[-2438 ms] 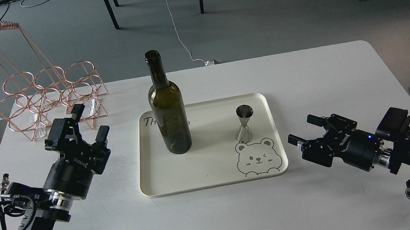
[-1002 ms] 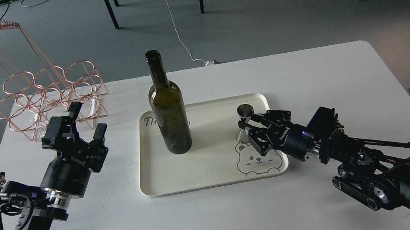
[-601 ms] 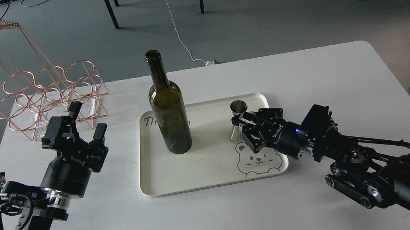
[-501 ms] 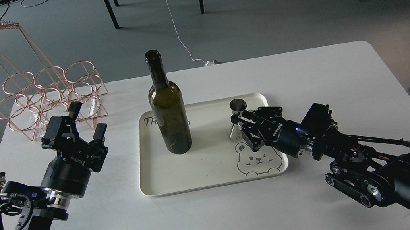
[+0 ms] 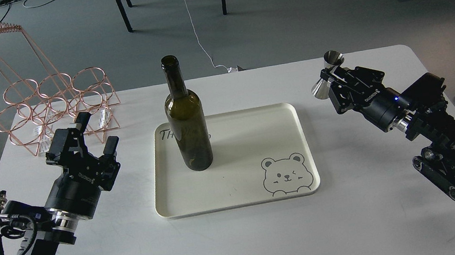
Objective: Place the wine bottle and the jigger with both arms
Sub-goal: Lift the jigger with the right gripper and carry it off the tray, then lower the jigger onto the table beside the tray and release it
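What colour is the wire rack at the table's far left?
Copper-pink, or rose gold: the wire rack, clearest in the head view.

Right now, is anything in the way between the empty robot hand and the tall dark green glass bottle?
Nothing visible: only bare tabletop and the cream tray's rim lie between the open left gripper and the bottle.

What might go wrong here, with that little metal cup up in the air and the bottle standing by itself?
The jigger hangs tilted in the right gripper, pinched near its narrow waist, so it might slip and fall onto the table. The wine bottle stands tall and upright on the tray. The open left gripper could nudge it sideways on approach and topple it.
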`<state>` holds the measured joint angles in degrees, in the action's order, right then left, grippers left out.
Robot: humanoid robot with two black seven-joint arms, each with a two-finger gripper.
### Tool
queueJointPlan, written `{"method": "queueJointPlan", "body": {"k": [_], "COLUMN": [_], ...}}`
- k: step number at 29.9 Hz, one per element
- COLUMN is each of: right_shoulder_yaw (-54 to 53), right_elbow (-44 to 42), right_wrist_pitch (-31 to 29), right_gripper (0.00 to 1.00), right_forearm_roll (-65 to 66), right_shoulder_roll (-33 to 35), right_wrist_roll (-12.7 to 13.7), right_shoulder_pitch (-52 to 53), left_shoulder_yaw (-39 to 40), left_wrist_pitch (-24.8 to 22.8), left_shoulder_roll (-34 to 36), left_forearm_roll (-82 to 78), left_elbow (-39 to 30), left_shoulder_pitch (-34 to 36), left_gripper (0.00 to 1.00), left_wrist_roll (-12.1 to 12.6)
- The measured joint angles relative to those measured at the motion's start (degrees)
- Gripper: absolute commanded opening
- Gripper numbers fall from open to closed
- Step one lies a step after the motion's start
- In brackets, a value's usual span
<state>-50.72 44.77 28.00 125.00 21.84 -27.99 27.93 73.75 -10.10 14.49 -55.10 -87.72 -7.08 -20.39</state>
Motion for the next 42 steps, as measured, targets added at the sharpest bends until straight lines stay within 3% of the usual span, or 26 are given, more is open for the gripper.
{"method": "queueJointPlan", "body": {"k": [8, 26, 39, 42], "right_shoulder_yaw": [-1.13, -0.87, -0.72, -0.7], "right_elbow": [-0.67, -3.61, -3.64, -3.64], "right_wrist_pitch": [0.0, 0.0, 0.0, 0.0], "right_gripper": [0.26, 0.27, 0.36, 0.48], "right_forearm_roll": [0.0, 0.0, 0.0, 0.0], "right_shoulder_roll": [5.71, 5.15, 4.88, 4.88], "right_wrist_roll": [-0.01, -0.01, 0.0, 0.0], "right_shoulder_pitch": [-6.23, -8.78, -8.95, -8.95], "left_shoulder_yaw": [-0.08, -0.1, -0.19, -0.19], "left_wrist_pitch": [0.0, 0.0, 0.0, 0.0], "left_shoulder_roll": [-0.21, -0.23, -0.08, -0.07], "left_forearm_roll": [0.0, 0.0, 0.0, 0.0], "left_elbow": [0.0, -0.35, -0.61, -0.61], "left_shoulder_pitch": [0.12, 0.13, 0.13, 0.13], "left_gripper": [0.98, 0.98, 0.98, 0.98], "left_wrist_roll": [-0.01, 0.06, 0.01, 0.01]}}
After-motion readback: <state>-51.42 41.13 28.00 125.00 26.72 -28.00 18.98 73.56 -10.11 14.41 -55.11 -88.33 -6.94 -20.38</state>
